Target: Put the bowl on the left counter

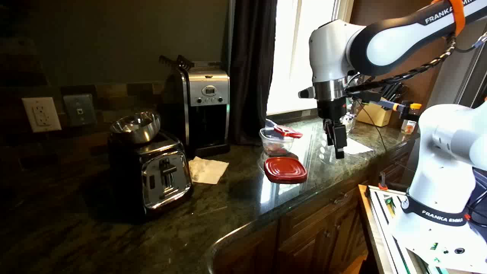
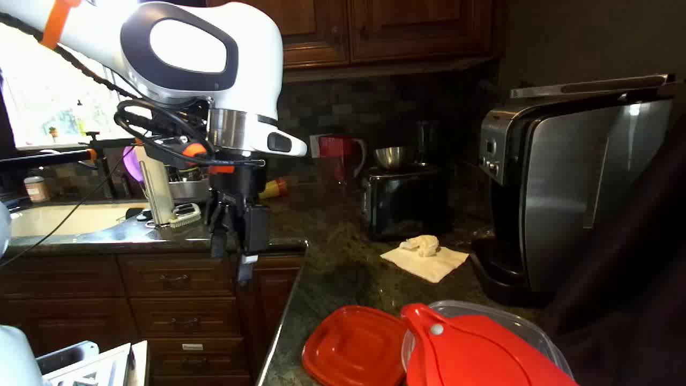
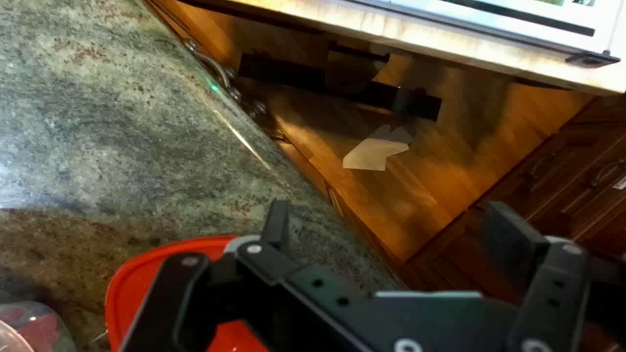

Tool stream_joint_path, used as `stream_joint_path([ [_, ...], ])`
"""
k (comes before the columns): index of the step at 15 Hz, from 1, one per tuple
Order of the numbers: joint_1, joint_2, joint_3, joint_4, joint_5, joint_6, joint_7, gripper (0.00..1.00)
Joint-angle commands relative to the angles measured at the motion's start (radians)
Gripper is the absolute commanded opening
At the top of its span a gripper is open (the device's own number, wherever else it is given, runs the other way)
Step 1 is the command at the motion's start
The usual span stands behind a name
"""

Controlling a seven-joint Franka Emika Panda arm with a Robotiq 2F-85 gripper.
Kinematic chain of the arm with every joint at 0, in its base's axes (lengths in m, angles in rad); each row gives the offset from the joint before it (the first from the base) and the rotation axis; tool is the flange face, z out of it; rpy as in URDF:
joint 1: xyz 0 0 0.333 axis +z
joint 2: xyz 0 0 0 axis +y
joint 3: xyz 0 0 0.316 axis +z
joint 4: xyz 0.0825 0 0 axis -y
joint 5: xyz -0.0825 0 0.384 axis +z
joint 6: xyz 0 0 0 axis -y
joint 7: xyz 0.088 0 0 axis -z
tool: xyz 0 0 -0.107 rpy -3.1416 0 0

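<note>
With the fingers (image 3: 278, 227) spread apart and empty, the silver metal bowl (image 1: 137, 131) atop the toaster (image 1: 165, 180), at middle left in an exterior view, is probably best gripped by its rim from above and lifted clear before being lowered onto the table (image 1: 205, 220).
</note>
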Motion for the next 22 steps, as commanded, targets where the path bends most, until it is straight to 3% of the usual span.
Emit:
stream_joint_path([
  [1, 0.006, 0.0, -0.005, 0.002, -0.003, -0.003, 0.003, 1.0],
  [9, 0.006, 0.001, -0.005, 0.002, -0.003, -0.003, 0.003, 1.0],
  [11, 0.025, 0.01, 0.014, 0.024, 0.016, 0.057, 0.025, 1.0],
  [15, 0.068, 0.091, 0.08, 0.18, 0.07, 0.206, 0.126, 1.0],
  [20, 0.101, 0.247, 0.129, 0.475, 0.218, 0.33, 0.295, 1.0],
  [21, 0.113, 0.259, 0.127, 0.507, 0.229, 0.354, 0.271, 1.0],
  [22, 0.098, 0.186, 0.129, 0.414, 0.187, 0.336, 0.255, 1.0],
])
